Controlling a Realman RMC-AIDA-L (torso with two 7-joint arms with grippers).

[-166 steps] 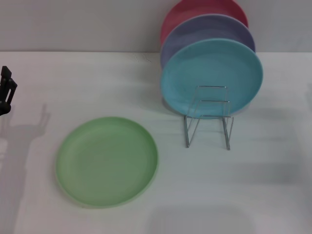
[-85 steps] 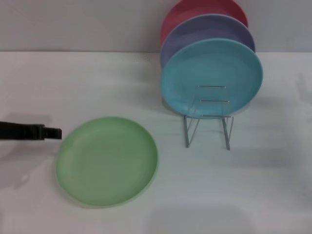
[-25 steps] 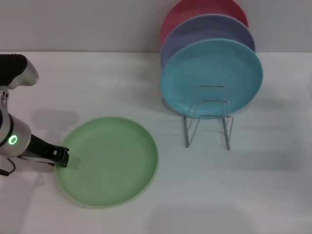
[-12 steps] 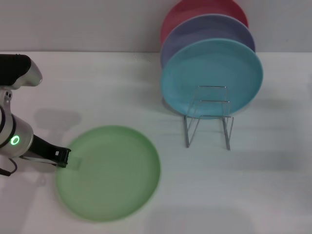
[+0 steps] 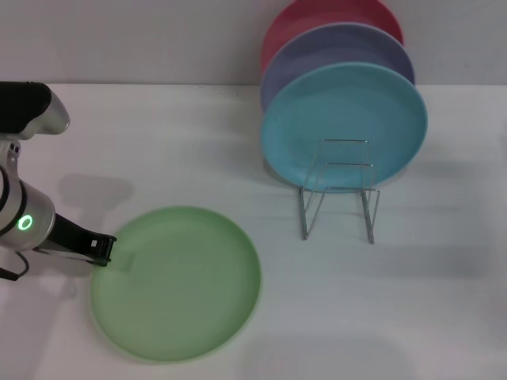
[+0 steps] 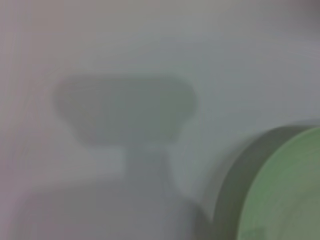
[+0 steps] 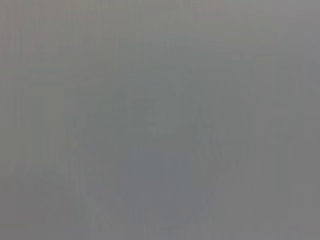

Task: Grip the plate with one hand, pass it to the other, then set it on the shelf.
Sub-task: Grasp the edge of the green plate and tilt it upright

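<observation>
No brand, label or writing can be read on any item.

Green plate: round, shallow, light green, nearest the robot, left of centre on the white table. Its rim at the robot's left meets the tip of the left gripper. The left wrist view shows part of the same plate's rim with a shadow band under it, so that edge seems raised off the table; how far cannot be told.

Left gripper: black, on a silver-white arm with a green ring light, reaching in from the table's left edge. Its tip sits on the plate's rim and appears clamped on it; the fingers themselves are too small to make out one by one.

Wire rack: thin chrome, upright rectangular loops, standing farther back and to the right, well apart from the green plate.

Turquoise plate: upright in the rack, just behind the front loops.

Lavender plate: upright behind the turquoise one.

Red plate: upright, farthest back, near the wall.

Right gripper: not in any view; its wrist view shows only flat grey.
</observation>
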